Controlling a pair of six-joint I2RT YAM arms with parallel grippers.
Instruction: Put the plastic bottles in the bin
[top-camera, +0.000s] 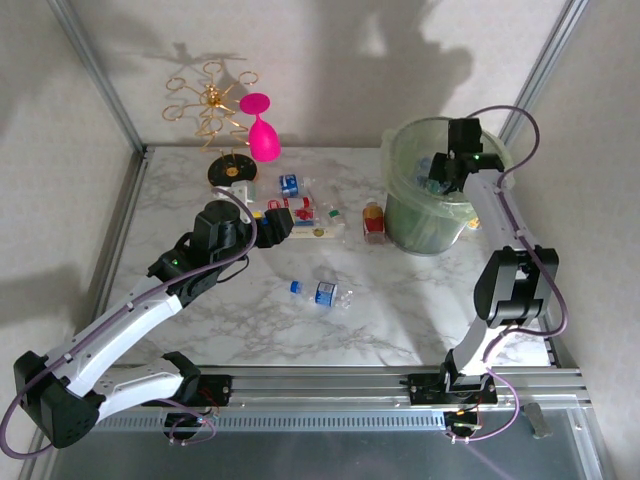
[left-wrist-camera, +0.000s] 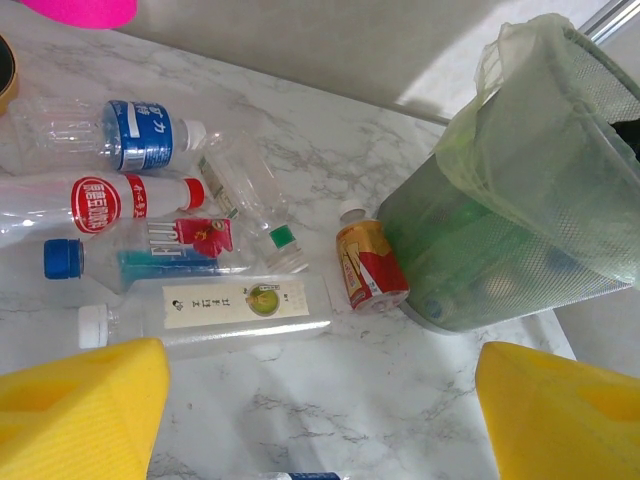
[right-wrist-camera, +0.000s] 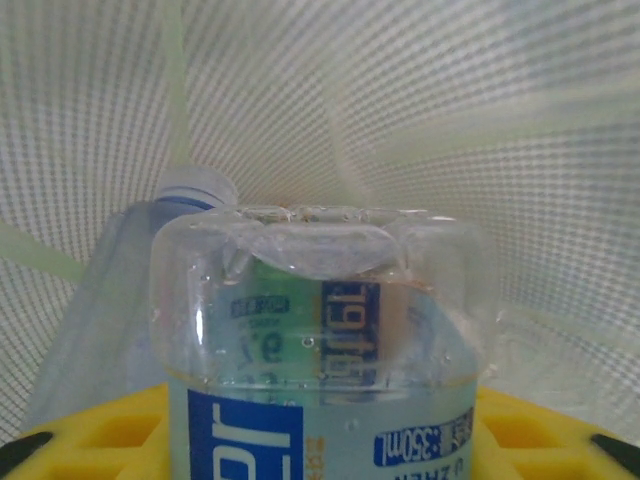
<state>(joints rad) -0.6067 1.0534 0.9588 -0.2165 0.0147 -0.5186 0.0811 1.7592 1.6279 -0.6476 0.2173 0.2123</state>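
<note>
**Bin** (top-camera: 405, 215): round, pale green, lined with a clear bag. It stands on the marble tabletop (top-camera: 300, 340).

**Right end effector** (top-camera: 447, 172): over the mouth of the bin, reaching into it. Its yellow pads pinch a clear bottle (right-wrist-camera: 320, 340) with a blue label, base turned toward the wrist camera. The bag lining of the bin is behind it.

**Second bottle** (right-wrist-camera: 120, 300): inside the bin, just behind the clear bottle, pale cap showing.

**Left end effector** (left-wrist-camera: 325, 410): left of the bin. The yellow fingers are spread wide with nothing between them.

**Orange-and-red bottle** (left-wrist-camera: 368, 265): white cap, lying just beside the foot of the bin on its left.

**Cluster of bottles, further left of the bin:**
- green-capped bottle (left-wrist-camera: 250, 195), clear and crushed
- pale-label bottle (left-wrist-camera: 235, 305), white cap
- blue-capped bottle (left-wrist-camera: 150, 255), red and teal label
- red-and-white-label bottle (left-wrist-camera: 105, 200)
- blue-label bottle (left-wrist-camera: 140, 135)

**Lone bottle** (top-camera: 322, 293): blue label, well apart from the bin, to its left and nearer the arm bases.

**Gold wire rack** (top-camera: 213, 105) and **pink glass** (top-camera: 262, 132): far left of the bin, by the back wall.
</note>
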